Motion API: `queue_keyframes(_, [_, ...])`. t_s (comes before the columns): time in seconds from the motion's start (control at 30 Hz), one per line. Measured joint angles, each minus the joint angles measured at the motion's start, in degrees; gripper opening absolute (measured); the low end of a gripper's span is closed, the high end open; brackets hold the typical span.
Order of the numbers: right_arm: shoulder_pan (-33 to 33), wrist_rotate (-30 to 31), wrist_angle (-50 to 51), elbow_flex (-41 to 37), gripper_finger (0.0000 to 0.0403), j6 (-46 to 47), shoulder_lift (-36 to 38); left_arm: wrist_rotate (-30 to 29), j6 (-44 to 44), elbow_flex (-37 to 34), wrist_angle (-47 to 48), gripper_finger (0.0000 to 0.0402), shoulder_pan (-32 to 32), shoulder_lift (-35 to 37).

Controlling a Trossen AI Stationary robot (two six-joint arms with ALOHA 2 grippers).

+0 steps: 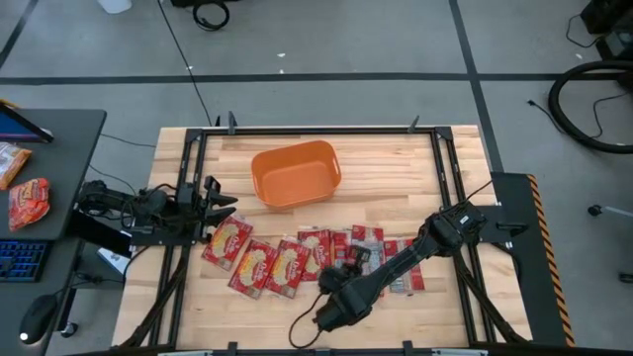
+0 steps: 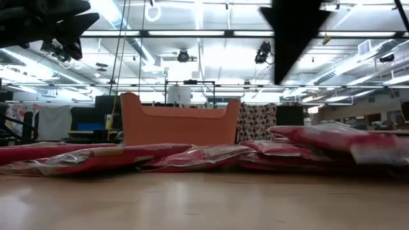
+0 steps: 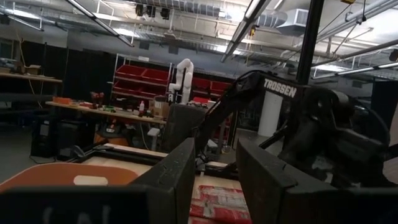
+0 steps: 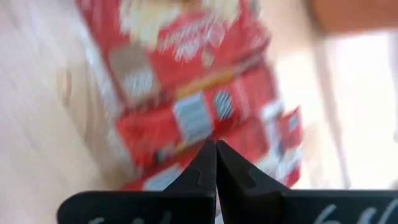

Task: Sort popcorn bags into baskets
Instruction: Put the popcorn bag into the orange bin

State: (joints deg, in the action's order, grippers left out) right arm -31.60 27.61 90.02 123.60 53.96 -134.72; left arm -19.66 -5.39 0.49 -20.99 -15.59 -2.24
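Note:
Several flat red popcorn bags (image 1: 297, 262) lie overlapping in a row across the table's near half; in the low view they show as a low red heap (image 2: 211, 156). The orange basket (image 1: 295, 174) stands on the table beyond them, toward the far edge. My right gripper (image 4: 216, 146) is shut and points down above the middle of the row (image 1: 346, 265), well clear of the bags in the low view (image 2: 281, 76). My left gripper (image 1: 220, 206) waits open at the table's left edge, raised and level, its fingers (image 3: 180, 174) facing the right arm.
Black frame rails (image 1: 188, 198) run along the table's edges. A grey side table (image 1: 59, 158) at the left carries two orange-red snack packs (image 1: 28, 201). Bare wood lies along the near edge (image 1: 247, 321) and right of the basket (image 1: 396, 173).

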Motion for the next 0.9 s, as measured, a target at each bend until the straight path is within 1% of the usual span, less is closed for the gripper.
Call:
queue_keyframes(0.1, [1.6, 2.9, 0.0, 2.7, 0.0002, -2.9, 0.0, 0.0, -0.3, 0.0, 0.3, 0.0123, 0.0, 0.0])
queue_keyframes(0.17, [2.8, 3.3, 0.0, 4.8, 0.0002, -5.2, 0.0, 0.0, -0.4, 0.0, 0.7, 0.0123, 0.0, 0.0])
queue_keyframes(0.23, [4.1, 1.3, 0.0, 6.5, 0.0005, -6.8, 0.0, 0.0, -1.4, 0.0, 1.5, 0.0123, 0.0, 0.0])
queue_keyframes(0.3, [5.0, -1.5, -0.1, 7.0, 0.0017, -7.0, 0.0, 0.0, -1.5, 0.0, 2.0, 0.0123, 0.0, 0.0])
queue_keyframes(0.5, [5.4, -7.2, 0.0, 5.8, 0.0086, -6.5, 0.0, 0.0, -3.0, 0.0, 3.5, 0.0123, 0.0, 0.0])
queue_keyframes(0.57, [4.5, -8.2, 0.0, 5.6, 0.0113, -2.9, 0.0, 0.0, -3.0, 0.0, 3.5, 0.0123, 0.0, 0.0])
queue_keyframes(0.63, [3.8, -9.4, 0.0, 5.6, 0.0141, 3.0, 0.0, 0.0, -3.0, 0.0, 3.7, 0.0123, 0.0, 0.0])
queue_keyframes(0.73, [3.3, -14.2, -0.2, 4.4, 0.0179, 12.6, 0.0, 0.0, -3.1, 0.0, 3.7, 0.0123, 0.0, 0.0])
queue_keyframes(0.83, [2.7, -18.2, -0.1, 0.8, 0.0213, 22.5, 0.0, 0.0, -3.1, 0.0, 3.7, 0.0123, 0.0, 0.0])
queue_keyframes(0.9, [2.4, -22.7, 0.0, -2.3, 0.0231, 26.6, 0.0, 0.0, -3.1, 0.0, 3.7, 0.0123, 0.0, 0.0])
